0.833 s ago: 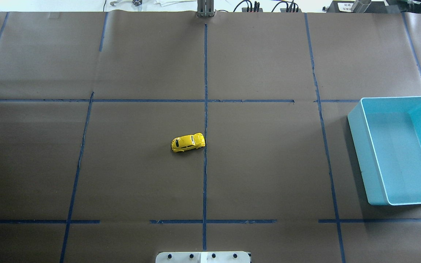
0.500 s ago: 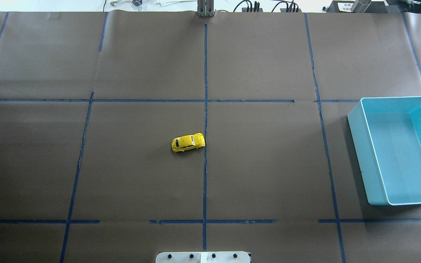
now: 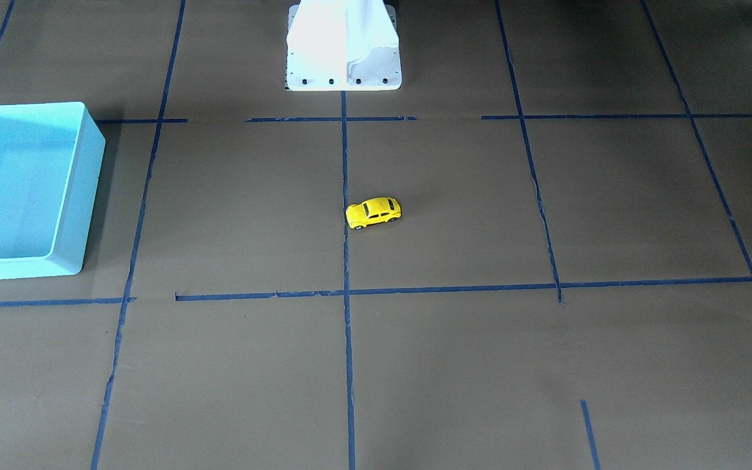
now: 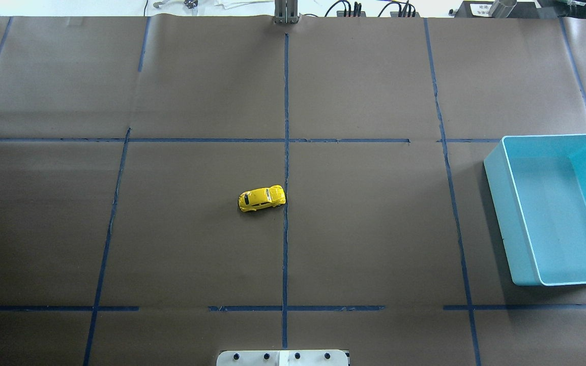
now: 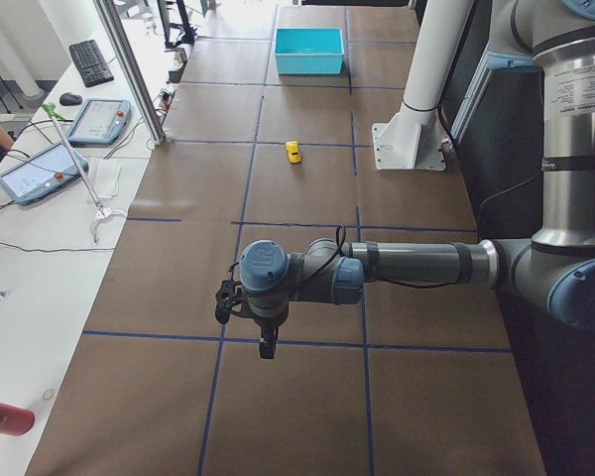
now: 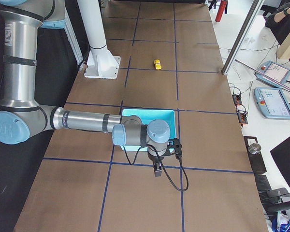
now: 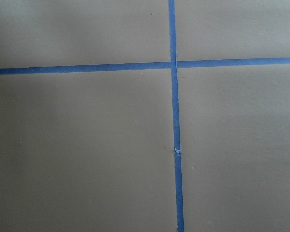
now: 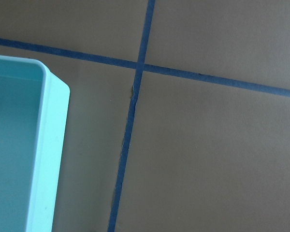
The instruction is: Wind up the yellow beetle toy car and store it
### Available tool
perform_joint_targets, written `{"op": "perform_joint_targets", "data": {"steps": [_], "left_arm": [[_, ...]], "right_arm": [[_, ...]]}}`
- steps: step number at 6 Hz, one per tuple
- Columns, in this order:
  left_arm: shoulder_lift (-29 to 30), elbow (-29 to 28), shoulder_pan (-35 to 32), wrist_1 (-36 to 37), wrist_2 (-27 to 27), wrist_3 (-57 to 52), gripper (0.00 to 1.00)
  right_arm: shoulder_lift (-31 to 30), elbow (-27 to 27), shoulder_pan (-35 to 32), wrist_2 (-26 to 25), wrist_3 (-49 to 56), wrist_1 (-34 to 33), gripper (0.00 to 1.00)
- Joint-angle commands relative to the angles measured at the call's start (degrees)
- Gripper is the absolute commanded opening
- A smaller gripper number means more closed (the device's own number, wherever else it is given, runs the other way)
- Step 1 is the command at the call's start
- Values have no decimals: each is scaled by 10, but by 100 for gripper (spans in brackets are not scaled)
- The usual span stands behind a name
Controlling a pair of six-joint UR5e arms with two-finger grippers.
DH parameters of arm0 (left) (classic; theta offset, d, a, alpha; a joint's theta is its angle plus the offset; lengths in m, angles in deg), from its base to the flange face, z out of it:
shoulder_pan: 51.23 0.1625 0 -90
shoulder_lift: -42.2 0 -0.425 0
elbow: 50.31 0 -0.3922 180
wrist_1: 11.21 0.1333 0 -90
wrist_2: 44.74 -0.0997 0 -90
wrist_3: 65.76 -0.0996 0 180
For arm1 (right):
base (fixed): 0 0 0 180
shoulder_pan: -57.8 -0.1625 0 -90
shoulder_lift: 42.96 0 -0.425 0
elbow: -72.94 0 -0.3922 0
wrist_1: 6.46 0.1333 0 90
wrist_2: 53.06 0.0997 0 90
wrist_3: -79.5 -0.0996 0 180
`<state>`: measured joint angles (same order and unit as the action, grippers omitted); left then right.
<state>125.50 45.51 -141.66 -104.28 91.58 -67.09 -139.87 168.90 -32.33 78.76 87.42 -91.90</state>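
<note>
- Facing the robot from across the desk (image 3: 480, 365), I see the car (image 3: 373, 213) on its wheels near the middle. One end touches the central line of blue tape (image 3: 347, 365). The bin (image 3: 92, 150) sits well apart from it at this view's left edge, and the white base (image 3: 343, 59) stands at the top. No arm shows here.
- From overhead, the car lies crosswise and a little askew, just left of the centre tape, with its right end at the line. The bin is far off at the right edge, open side up and with nothing in it. No arm shows here either.
- From the robot's left end, the near left arm (image 5: 416, 265) stretches out level over the desk. The left fingers (image 5: 266, 347) point down near a tape crossing, well apart from the car. They are small and dark at this angle, so I cannot tell how far apart they are, and nothing shows in them.
- From the right end, the right arm (image 6: 82, 121) reaches out level. The right fingers (image 6: 157, 170) point down just beside the bin's near wall, and the car is far beyond the bin. I cannot tell their opening here either.
- The left wrist camera shows only brown desk and a tape crossing.
- The right wrist camera shows a corner of the bin at its left and a tape crossing beside it.
</note>
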Motion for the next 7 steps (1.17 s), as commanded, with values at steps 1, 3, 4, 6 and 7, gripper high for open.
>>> {"op": "perform_joint_targets", "data": {"steps": [1, 3, 4, 6, 7], "left_arm": [[0, 0, 0, 5, -2, 0, 100], [25, 13, 1, 1, 2, -1, 100], [34, 30, 3, 1, 1, -1, 100], [67, 64, 36, 2, -4, -2, 100], [75, 86, 90, 0, -4, -2, 100]], "right_arm": [[-8, 20, -1, -24, 0, -1, 100], [-9, 18, -1, -21, -1, -1, 100], [-9, 18, -1, -20, -1, -1, 100], [-17, 16, -1, -20, -1, 0, 100], [-19, 16, -1, -20, -1, 0, 100]]}}
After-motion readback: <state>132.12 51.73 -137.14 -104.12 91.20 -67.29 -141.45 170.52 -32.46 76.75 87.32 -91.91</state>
